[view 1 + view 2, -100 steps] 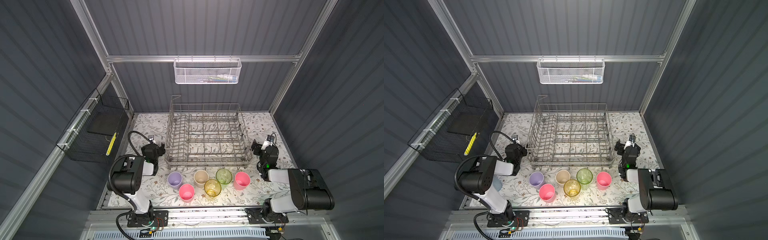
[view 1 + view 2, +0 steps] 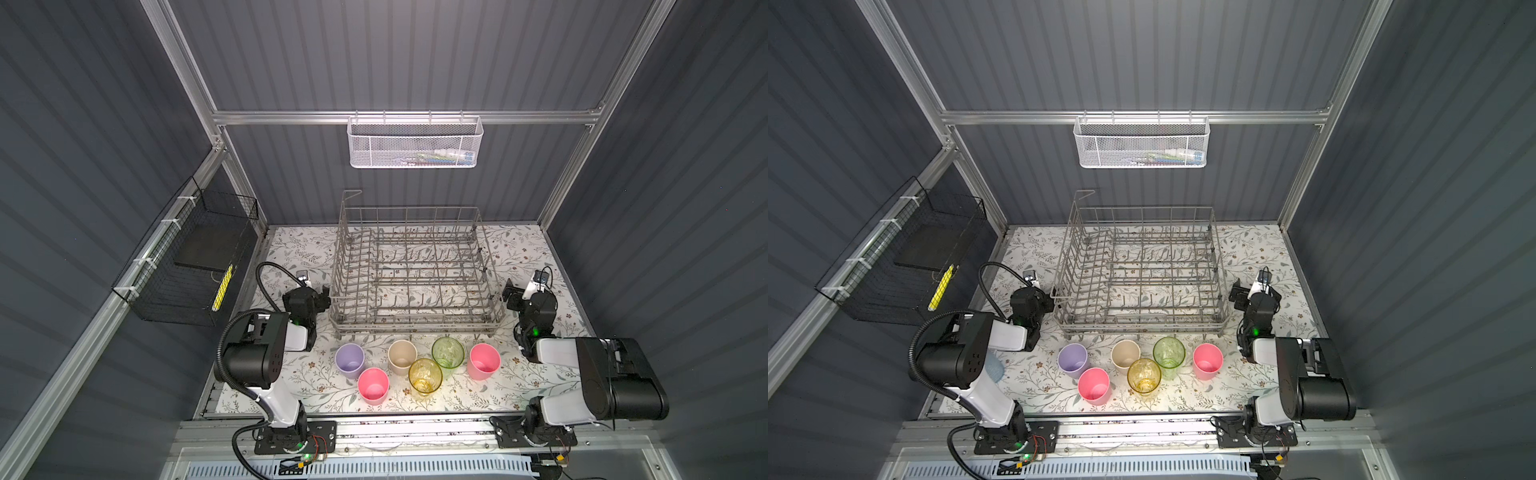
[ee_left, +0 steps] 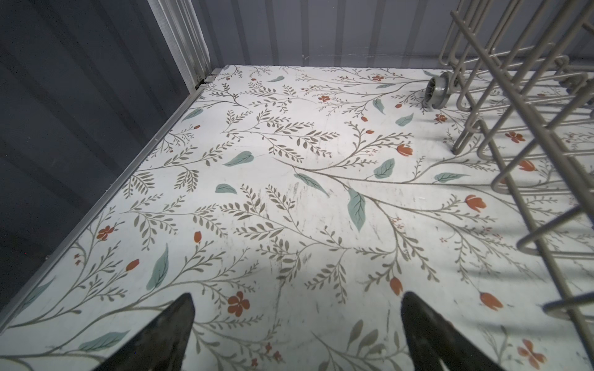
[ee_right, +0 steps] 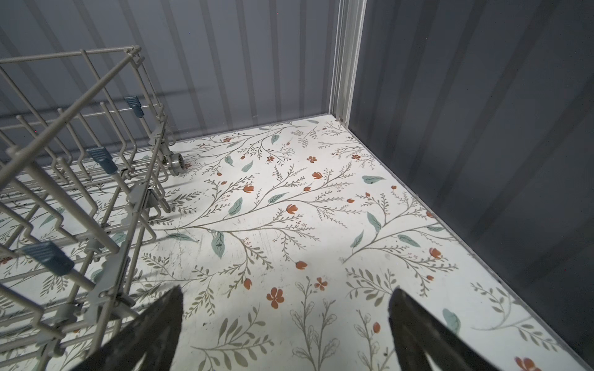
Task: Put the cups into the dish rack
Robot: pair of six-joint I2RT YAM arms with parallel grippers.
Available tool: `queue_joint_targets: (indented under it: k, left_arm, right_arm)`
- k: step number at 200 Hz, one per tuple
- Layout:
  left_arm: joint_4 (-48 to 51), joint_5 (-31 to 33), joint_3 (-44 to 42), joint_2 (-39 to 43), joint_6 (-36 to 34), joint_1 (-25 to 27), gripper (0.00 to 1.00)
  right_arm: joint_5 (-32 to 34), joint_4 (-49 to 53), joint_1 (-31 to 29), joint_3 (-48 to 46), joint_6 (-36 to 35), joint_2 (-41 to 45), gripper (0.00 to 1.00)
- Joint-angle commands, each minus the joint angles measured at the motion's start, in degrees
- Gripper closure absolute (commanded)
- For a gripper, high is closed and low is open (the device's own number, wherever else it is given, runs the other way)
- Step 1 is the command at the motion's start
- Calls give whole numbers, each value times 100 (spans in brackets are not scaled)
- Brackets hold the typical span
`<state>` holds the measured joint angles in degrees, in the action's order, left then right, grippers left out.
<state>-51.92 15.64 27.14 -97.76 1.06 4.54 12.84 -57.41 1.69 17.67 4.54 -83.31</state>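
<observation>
We find one dish rack standing toward the back of the bench, with no cup in it. One arm is stationed at each of its sides. The left end effector hangs beside the rack's left wall with its jaws spread wide and nothing between them. The right end effector sits likewise beside the right wall, fully spread and empty. The cups stand upright, mouths up, clustered on the bench just in front of the rack, between the two arms. We count seven: one lilac cup, one beige cup, one green cup, one amber cup, a pink cup at the front of the group, a second pink cup at the end nearest the right arm, and a grey-blue cup largely hidden behind the left arm in a top view. In our judgement the cups are light, rigid and smooth-walled, with no handle. The opaque ones may slip under a light pinch. The ribbed see-through ones offer more bite but could crack if squeezed hard. We advise taking each at the rim, one finger inside and one outside. The amber cup appears to touch the green cup and stands close to the beige cup, so the outer cups look the easier first picks.
</observation>
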Motion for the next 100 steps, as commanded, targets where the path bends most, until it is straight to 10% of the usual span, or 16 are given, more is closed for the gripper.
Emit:
queue_joint_targets:
  k: [1,100]
  left_arm:
    - [-107,76,-61,-59,-53,21,0]
    - [2,79,-29,76,-75,22,0]
  right_arm:
    - [-35,-139,-11,-48,47,-32,1]
    - [-37,-143,-14,-60,41,-15,1]
